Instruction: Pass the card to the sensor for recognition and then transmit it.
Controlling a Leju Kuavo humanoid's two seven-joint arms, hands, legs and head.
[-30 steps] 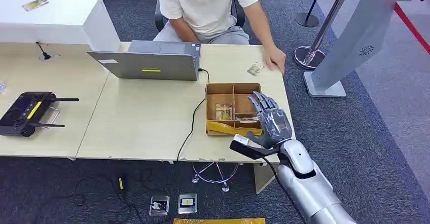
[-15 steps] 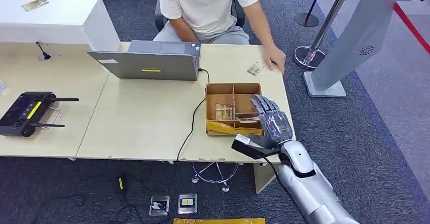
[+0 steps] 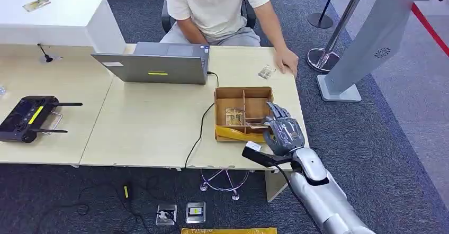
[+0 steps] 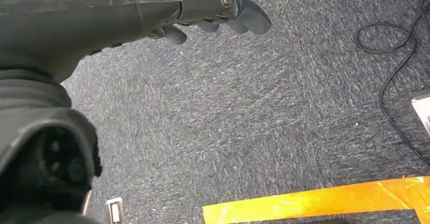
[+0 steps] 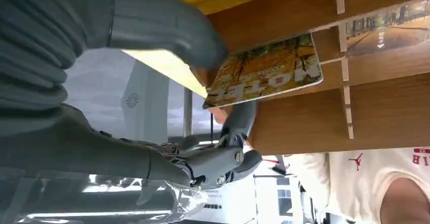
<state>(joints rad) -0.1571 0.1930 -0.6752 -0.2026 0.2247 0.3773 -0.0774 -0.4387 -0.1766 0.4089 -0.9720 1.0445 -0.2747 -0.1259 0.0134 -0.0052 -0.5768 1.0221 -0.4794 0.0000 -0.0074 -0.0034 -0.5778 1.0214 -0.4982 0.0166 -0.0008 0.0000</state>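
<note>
The card [image 5: 266,72], printed with autumn trees, is sitting in the near right compartment of the cardboard box [image 3: 229,92] at the right end of the table [image 3: 143,128]. In the right wrist view it is lying tilted, one short end raised at the hand, its long axis running away from the hand across the compartment. The right hand [image 3: 282,131] is reaching over the box's near right corner, palm down, with the silver arm coming up from the lower right. The thick thumb [image 5: 167,36] is pressing on one face of the card's near end and a dark finger [image 5: 238,122] is lying against the other, so the hand is pinching the card. The left hand [image 4: 213,11] is hanging over the carpet, fingers curled loosely around nothing. A second card [image 3: 267,71] is lying on the far table edge, beside a seated person's hand [image 3: 287,62].
</note>
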